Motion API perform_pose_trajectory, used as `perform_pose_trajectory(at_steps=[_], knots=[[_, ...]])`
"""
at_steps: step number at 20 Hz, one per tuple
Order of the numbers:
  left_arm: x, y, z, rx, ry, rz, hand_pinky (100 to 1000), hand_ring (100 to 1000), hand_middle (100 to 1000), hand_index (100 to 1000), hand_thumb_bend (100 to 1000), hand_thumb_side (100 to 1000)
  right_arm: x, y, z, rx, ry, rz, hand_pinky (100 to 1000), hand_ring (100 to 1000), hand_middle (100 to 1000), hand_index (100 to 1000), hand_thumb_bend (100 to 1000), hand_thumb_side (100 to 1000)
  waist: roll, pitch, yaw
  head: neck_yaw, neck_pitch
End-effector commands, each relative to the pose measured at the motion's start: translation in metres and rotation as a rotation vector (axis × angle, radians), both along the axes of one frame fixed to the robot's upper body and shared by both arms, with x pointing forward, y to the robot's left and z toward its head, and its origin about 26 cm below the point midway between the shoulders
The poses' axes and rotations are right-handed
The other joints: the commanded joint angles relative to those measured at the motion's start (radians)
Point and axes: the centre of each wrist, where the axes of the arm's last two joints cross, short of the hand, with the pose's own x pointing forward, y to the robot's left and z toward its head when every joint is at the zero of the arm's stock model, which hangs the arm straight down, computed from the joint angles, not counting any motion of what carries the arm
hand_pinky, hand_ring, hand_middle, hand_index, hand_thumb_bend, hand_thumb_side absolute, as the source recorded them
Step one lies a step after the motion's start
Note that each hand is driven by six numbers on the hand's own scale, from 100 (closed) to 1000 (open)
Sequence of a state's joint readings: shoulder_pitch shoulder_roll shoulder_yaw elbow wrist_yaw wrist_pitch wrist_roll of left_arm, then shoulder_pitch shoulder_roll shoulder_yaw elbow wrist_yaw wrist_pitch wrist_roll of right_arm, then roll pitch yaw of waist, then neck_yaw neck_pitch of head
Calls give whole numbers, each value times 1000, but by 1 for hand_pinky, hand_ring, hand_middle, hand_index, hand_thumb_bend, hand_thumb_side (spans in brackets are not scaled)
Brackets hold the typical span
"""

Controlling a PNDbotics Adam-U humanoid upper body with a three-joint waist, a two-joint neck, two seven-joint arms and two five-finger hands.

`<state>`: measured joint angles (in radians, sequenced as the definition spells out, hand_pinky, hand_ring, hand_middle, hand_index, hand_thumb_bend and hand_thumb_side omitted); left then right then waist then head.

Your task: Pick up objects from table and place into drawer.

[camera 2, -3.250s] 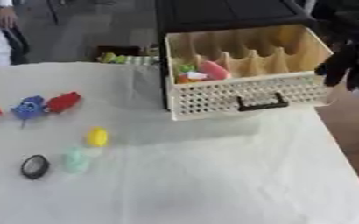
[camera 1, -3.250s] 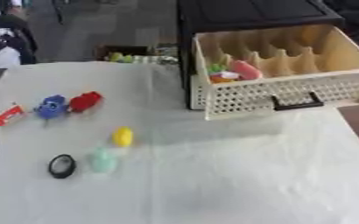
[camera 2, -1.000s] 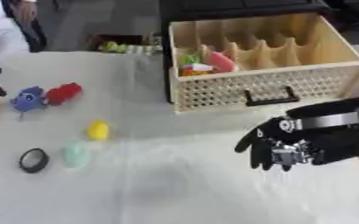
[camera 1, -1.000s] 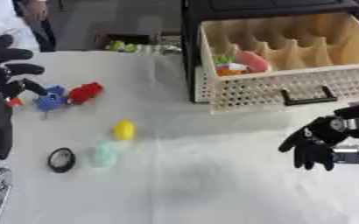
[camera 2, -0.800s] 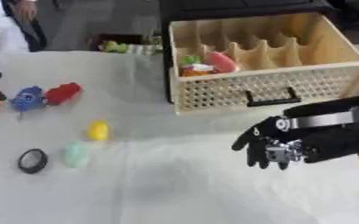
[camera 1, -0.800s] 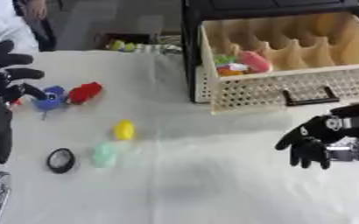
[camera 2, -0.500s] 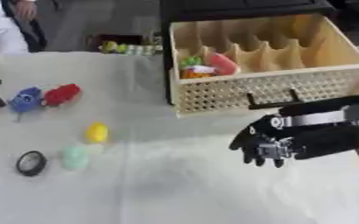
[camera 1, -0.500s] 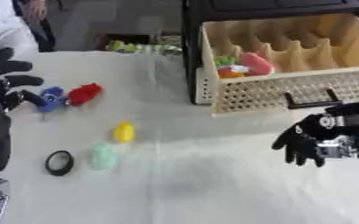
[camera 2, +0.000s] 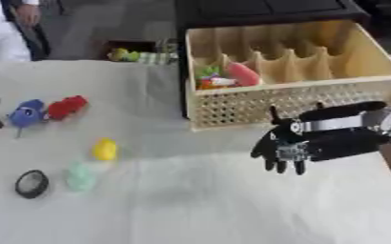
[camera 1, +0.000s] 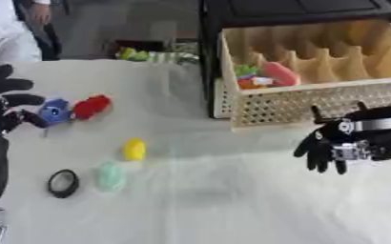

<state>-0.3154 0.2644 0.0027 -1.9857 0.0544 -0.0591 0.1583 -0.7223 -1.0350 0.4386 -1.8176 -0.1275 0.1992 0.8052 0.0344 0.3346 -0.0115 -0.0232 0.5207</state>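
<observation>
On the white table [camera 1: 207, 205] lie a yellow piece [camera 1: 134, 149], a pale green piece [camera 1: 109, 175], a black ring [camera 1: 63, 183], a red toy [camera 1: 91, 106] and a blue toy [camera 1: 54, 111]. The wooden drawer [camera 1: 315, 71] stands pulled out at the back right, holding a pink and a green item [camera 1: 265, 76] in its left compartment. My right hand [camera 2: 295, 140] hangs open in front of the drawer's perforated face, fingers down, holding nothing. My left hand [camera 1: 0, 102] is open at the left edge, beside the blue toy.
A black cabinet [camera 1: 291, 9] frames the drawer. Green and yellow items [camera 1: 153, 55] lie in a box beyond the table's far edge. A person in white [camera 1: 3, 33] stands at the back left.
My right hand has moved left and down, closer to the drawer front. My left hand has stayed by the blue toy. The camera has shifted a little.
</observation>
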Motion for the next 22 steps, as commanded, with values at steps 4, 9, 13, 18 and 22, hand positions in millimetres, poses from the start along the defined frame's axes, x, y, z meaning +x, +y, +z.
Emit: perform_pose_trajectory(at_steps=[4,9,13,18,22], knots=[[-2,-1,6,12,-20,-3,445,621,651,842,100,972,11,-9,8,-13,-52,-34,587,711,690,880,100,1000,-5,-7,7,-2,-25],[-2,-2,5,15,-19,-13,449,624,655,844,100,976,20,-13,7,-3,-81,-49,591,713,690,878,100,1000,-5,1,11,-2,-35],[-2,-3,5,15,-14,-18,450,625,655,845,100,980,25,-14,9,6,-108,-54,587,709,686,873,100,1000,-4,5,13,-2,-40],[-2,-4,4,16,-9,-24,452,625,656,845,100,982,34,-14,11,11,-117,-54,568,680,648,836,100,1000,-5,8,14,-3,-44],[-2,-5,4,18,-7,-26,453,626,657,845,100,982,38,-11,12,2,-108,-32,559,667,635,826,100,1000,-6,9,14,-4,-46]])
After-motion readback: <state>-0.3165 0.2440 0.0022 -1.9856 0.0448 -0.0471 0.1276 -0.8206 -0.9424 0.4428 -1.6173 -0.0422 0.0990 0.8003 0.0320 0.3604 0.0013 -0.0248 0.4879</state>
